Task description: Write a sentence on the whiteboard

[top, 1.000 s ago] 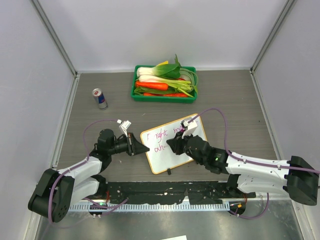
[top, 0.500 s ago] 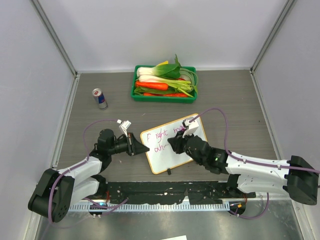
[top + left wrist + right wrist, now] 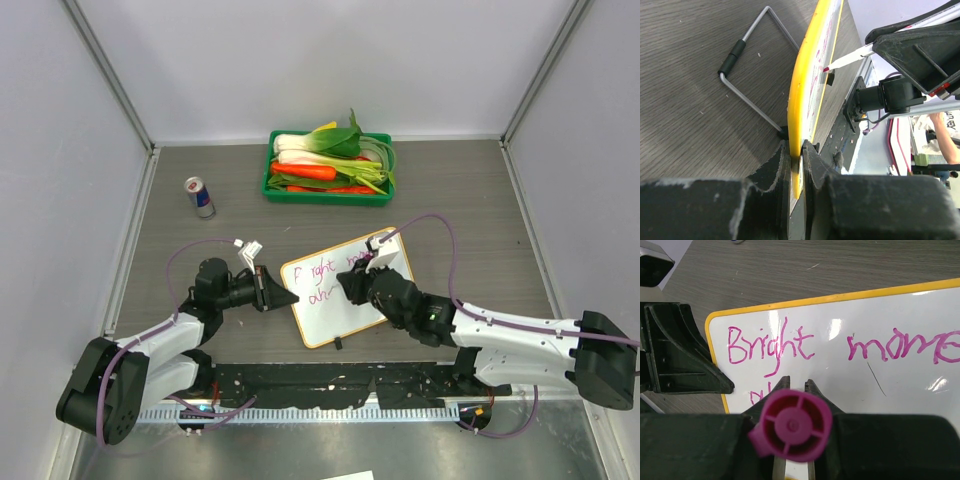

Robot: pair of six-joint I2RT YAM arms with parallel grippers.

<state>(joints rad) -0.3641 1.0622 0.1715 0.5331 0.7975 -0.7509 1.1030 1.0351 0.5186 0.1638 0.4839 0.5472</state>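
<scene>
The whiteboard [image 3: 345,290] is lying angled on the counter [image 3: 470,200], and both arms are working on it. The left hand [image 3: 796,150] is clamping the board's left edge, its jaws nearly closed with only the yellow rim between them. The right hand [image 3: 795,385] is hanging over the middle of the board, squeezed tight around a magenta marker [image 3: 792,426]. In the left wrist view the marker's tip looks to be right at the writing face.

The sentence [image 3: 770,345] is taking shape across the top of the board: "Bright" and the start of "moments" are showing. A second line is beginning under them, its first letters showing to the left of the right hand. So the writing is looking roughly halfway done.

Now the risks. The board is being held at one edge only, with a wire stand [image 3: 750,95] showing at its back. A heavy stroke far from that clamp could be pivoting or flexing it and warping the letters. The right hand is working low over wet ink, so a dragging finger could be smearing the first line. A marker twisting in that pinch would be lifting the tip and breaking strokes.

Beyond the board's far edge, a green tray [image 3: 328,197] of vegetables and a can [image 3: 199,196] are sitting well apart from it.
</scene>
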